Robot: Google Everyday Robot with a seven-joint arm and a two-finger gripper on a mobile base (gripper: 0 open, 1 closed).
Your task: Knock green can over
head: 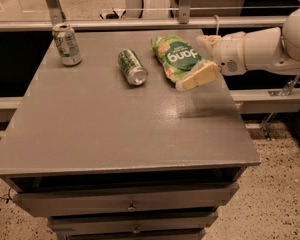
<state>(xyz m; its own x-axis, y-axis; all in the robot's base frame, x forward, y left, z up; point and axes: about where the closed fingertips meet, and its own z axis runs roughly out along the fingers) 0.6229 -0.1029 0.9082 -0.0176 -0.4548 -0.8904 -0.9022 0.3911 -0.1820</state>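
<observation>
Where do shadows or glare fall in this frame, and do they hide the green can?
Camera view: light from above throws a dark shadow on the table just in front of the hand, which hangs over the table's right side at the near end of the snack bag. A faint sheen lies left of that shadow. The green can, on its side, is evenly lit.

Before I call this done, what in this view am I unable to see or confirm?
- Camera view: the gripper hangs over the table's right side, covering the snack bag's near corner.
- Its arm is cut off by the right edge.
- The green can, on its side: lettering too small to read; underside hidden.
</observation>
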